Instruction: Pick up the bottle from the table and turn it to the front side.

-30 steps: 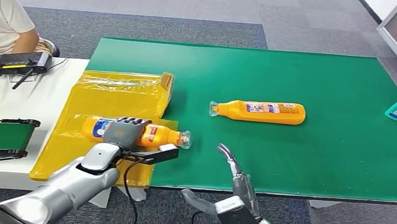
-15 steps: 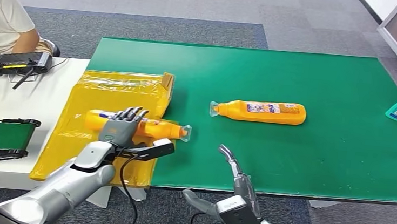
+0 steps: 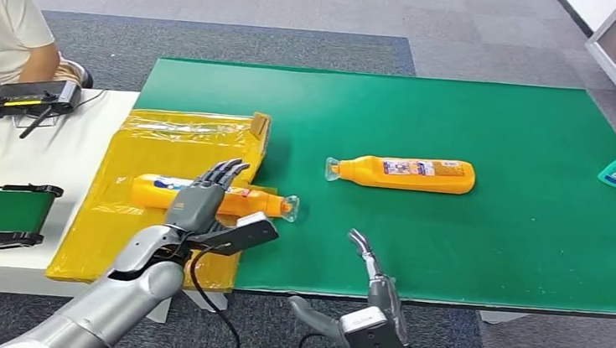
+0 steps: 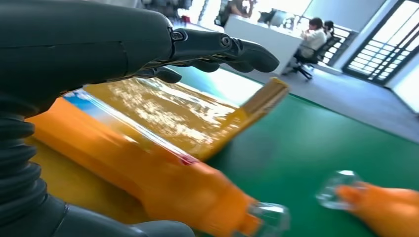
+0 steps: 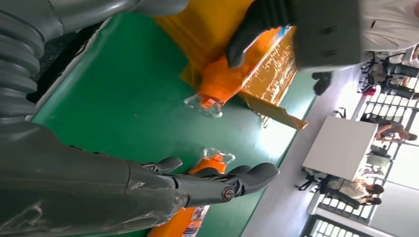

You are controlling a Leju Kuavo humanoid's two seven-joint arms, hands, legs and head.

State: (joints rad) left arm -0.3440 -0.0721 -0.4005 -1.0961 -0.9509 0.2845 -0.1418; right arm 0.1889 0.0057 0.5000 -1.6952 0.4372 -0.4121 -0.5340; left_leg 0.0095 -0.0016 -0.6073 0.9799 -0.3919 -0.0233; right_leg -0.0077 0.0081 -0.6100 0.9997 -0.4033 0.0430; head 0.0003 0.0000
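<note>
The left hand (image 3: pixel 199 202), fingers spread, hovered above an orange bottle (image 3: pixel 239 201) lying on a yellow bag (image 3: pixel 165 136). The right hand (image 3: pixel 369 301), fingers apart and empty, was near a second bottle (image 3: pixel 406 172) lying beyond it.

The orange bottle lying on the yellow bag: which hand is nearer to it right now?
Left. The left hand is right over the orange bottle on the yellow bag, fingers extended across its middle. The right hand is off toward the bottle's cap end, at the table's near edge.

Bottle (image 3: pixel 202 196) on bag (image 3: pixel 174 141) – 2nd bottle (image 3: pixel 406 172) right.
</note>
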